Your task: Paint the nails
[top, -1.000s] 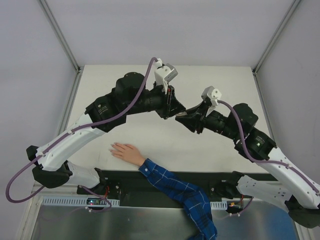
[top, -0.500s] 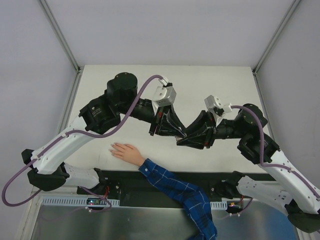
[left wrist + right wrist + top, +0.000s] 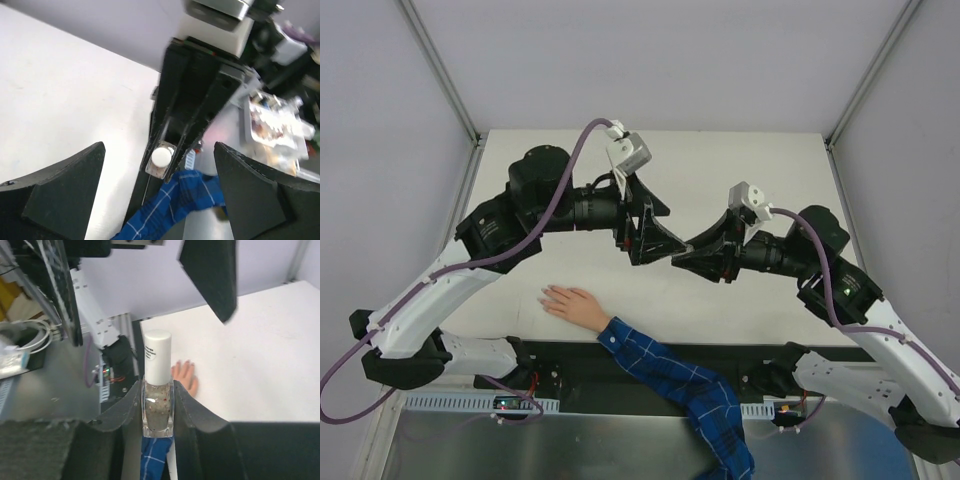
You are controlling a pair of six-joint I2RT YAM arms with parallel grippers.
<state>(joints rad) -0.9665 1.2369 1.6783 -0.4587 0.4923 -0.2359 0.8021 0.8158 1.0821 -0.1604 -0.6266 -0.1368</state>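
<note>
At the bottom of the top view, a little right of the middle, lies a blue plaid sleeve [image 3: 670,385]. A pale hand [image 3: 572,303] comes out of it toward the upper left. The hand rests flat on the white table [image 3: 760,170], near the table's lower edge. The nails [image 3: 188,362] are at the tips of its fingers, which point to the left of the frame in the top view, where they are too small to see. In the right wrist view the fingertips show just right of the bottle, and the nails are only small darker spots. I cannot tell their colour.

Higher in the top view, near the centre of the frame, the two grippers meet almost tip to tip. The right gripper [image 3: 690,253] comes from the right and is closed on a small clear bottle [image 3: 157,407], its two fingers pressing the glass body from both sides. In the right wrist view the bottle stands upright, with speckled liquid inside and a white cap [image 3: 157,357] on top. The left gripper [image 3: 670,232] comes from the left, its jaws wide apart and holding nothing. In the left wrist view its black fingers [image 3: 57,195] sit at the lower left and lower right, and the cap shows between them, farther away and not touched.
</note>
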